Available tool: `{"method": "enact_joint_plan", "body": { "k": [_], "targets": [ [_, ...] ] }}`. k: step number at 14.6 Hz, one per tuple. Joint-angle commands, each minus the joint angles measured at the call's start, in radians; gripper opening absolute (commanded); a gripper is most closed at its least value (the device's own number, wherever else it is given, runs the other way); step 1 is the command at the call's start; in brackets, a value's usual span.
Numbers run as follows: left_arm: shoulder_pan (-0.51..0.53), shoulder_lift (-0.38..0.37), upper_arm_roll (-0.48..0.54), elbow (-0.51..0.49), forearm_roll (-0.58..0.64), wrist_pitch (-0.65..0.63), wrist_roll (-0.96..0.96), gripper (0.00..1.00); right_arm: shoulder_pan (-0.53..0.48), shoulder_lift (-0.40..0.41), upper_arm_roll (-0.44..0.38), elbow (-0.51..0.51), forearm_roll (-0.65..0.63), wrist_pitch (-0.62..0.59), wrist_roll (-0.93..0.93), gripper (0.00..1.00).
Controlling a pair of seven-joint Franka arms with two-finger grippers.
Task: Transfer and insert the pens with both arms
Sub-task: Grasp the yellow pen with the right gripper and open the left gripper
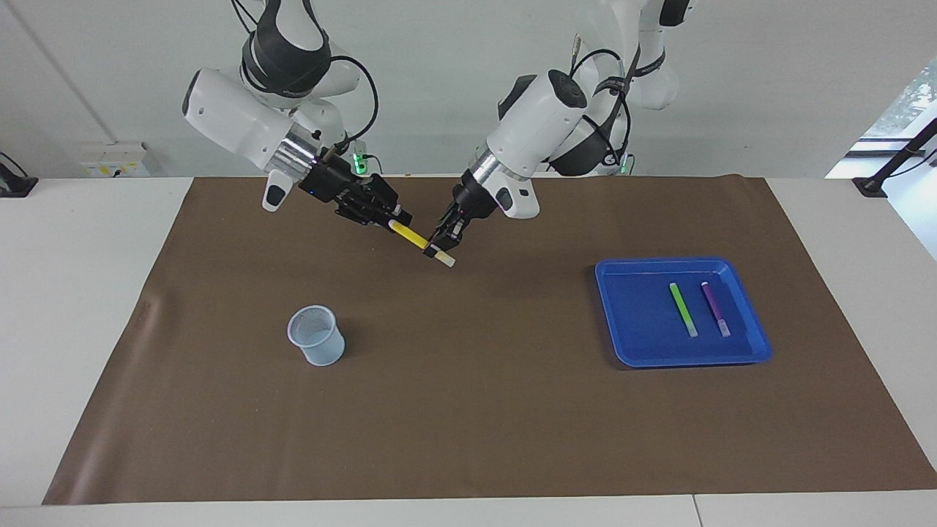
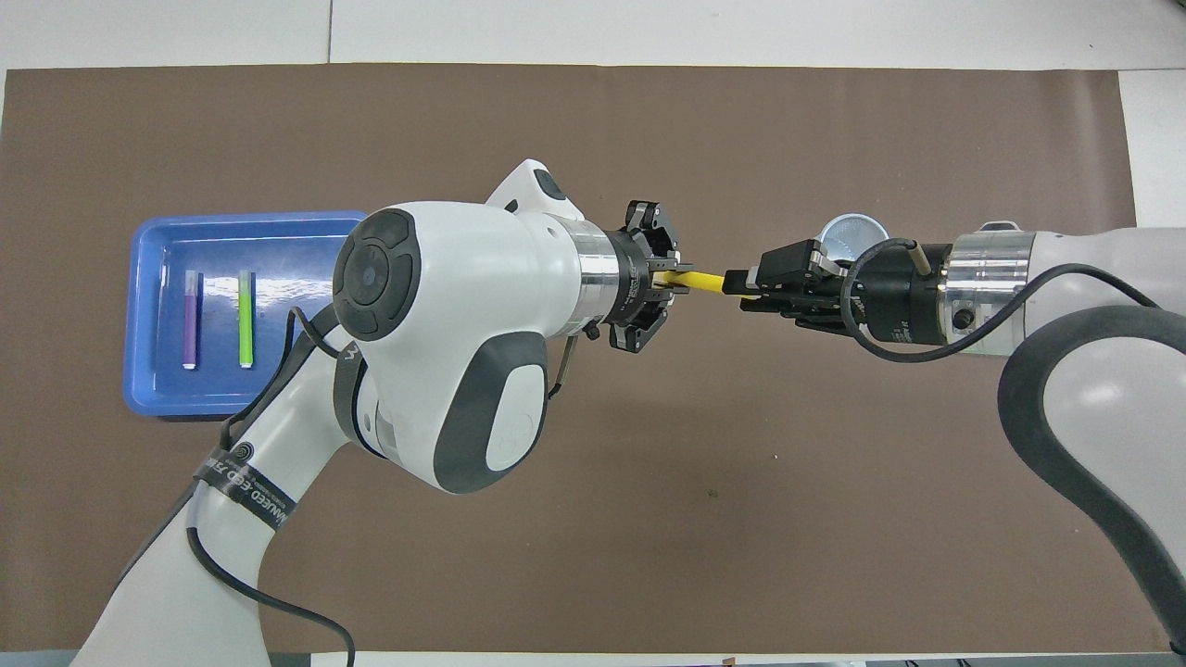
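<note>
A yellow pen (image 1: 411, 236) (image 2: 701, 278) hangs slanted in the air over the brown mat, between the two arms. My left gripper (image 1: 439, 249) (image 2: 662, 278) is shut on it near its pale whitish end. At the pen's upper yellow tip, my right gripper (image 1: 395, 222) (image 2: 741, 283) has its fingers drawn in on it. A green pen (image 1: 683, 309) (image 2: 246, 318) and a purple pen (image 1: 715, 308) (image 2: 190, 320) lie side by side in the blue tray (image 1: 637, 322) (image 2: 148, 389).
A pale mesh cup (image 1: 316, 345) (image 2: 852, 232) stands upright on the brown mat (image 1: 476, 410) toward the right arm's end, farther from the robots than the grippers. The blue tray sits toward the left arm's end.
</note>
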Motion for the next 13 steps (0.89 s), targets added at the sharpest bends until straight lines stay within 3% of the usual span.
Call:
{"method": "enact_joint_plan", "body": {
  "k": [1,7,9,11,13],
  "targets": [
    [-0.016,0.010,0.013,0.006,-0.014,0.012,0.007,0.00,-0.008,0.008,0.004,0.010,0.034,0.006,0.005,0.00],
    [-0.016,0.008,0.013,0.008,-0.013,0.012,0.009,0.00,-0.044,0.008,0.001,0.011,0.060,-0.002,0.005,0.00],
    [-0.018,0.008,0.015,0.002,0.027,0.001,0.019,0.99,-0.048,0.006,0.000,0.011,0.060,-0.011,0.005,0.00],
    [-0.019,0.007,0.013,-0.011,0.122,-0.003,0.087,1.00,-0.048,0.004,-0.003,0.039,0.028,-0.019,0.005,0.00],
    [-0.007,-0.002,0.015,-0.038,0.132,-0.013,0.208,1.00,-0.074,0.021,-0.005,0.139,-0.159,-0.136,0.007,0.00]
  ]
}}
